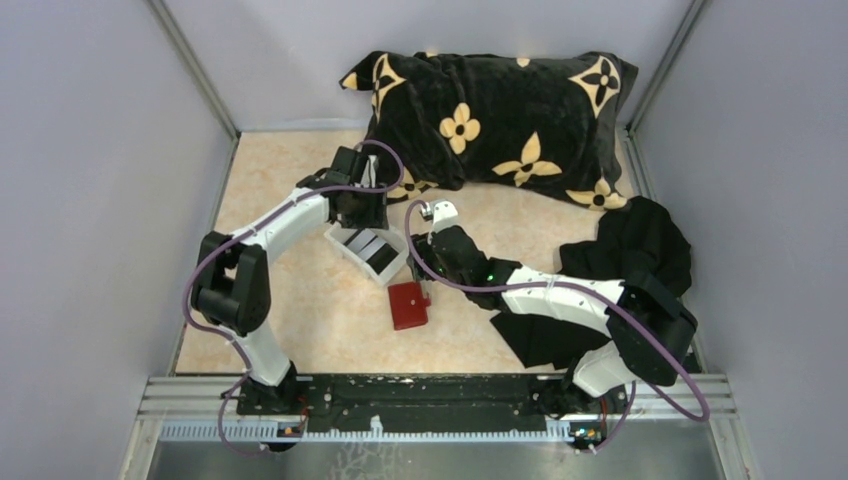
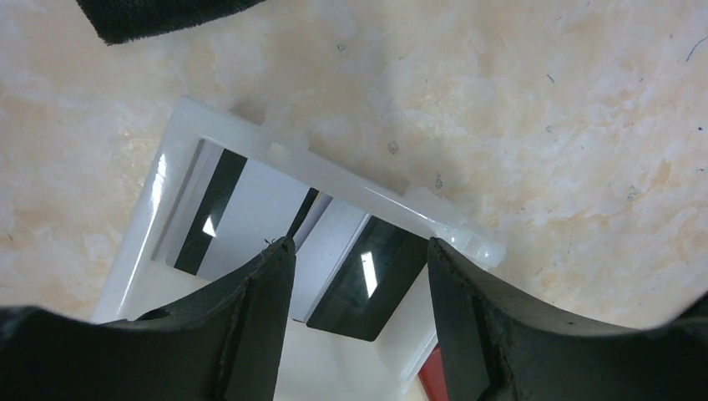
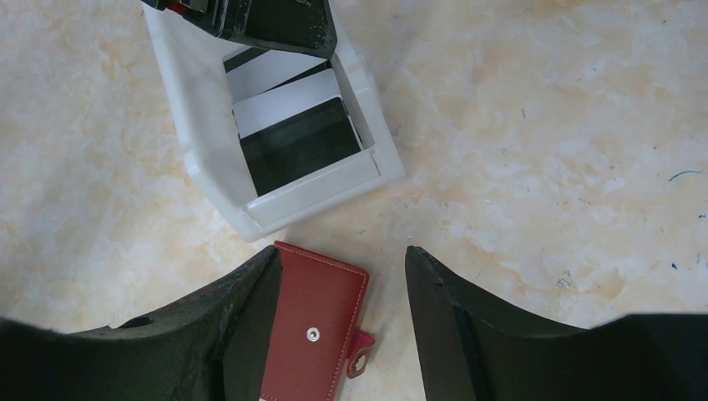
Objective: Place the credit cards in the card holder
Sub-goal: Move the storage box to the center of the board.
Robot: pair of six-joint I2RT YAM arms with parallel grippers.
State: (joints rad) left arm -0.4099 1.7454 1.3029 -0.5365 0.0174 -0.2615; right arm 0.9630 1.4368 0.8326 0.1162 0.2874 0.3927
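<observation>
Judging by where things lie, you have hardly begun: none of the credit cards (image 2: pixel 367 280) is in the card holder (image 3: pixel 313 326). The cards lie overlapping in the white tray (image 2: pixel 334 171), one dark-faced and another pale with a dark band, and no card shows anywhere else. The card holder lies folded shut on the surface (image 3: pixel 543 167), just beside a corner of the tray, with its clasp tab sticking out at one side. Your left end effector (image 2: pixel 359 251) hangs over the tray, fingers spread wide with nothing between them. Your right end effector (image 3: pixel 342 261) hovers over the holder, also wide and empty. One finger overlaps the holder's edge in the wrist view, and I cannot tell whether it touches. What is left, as I judge it: open the holder, lift each card out and slide it into a pocket.
</observation>
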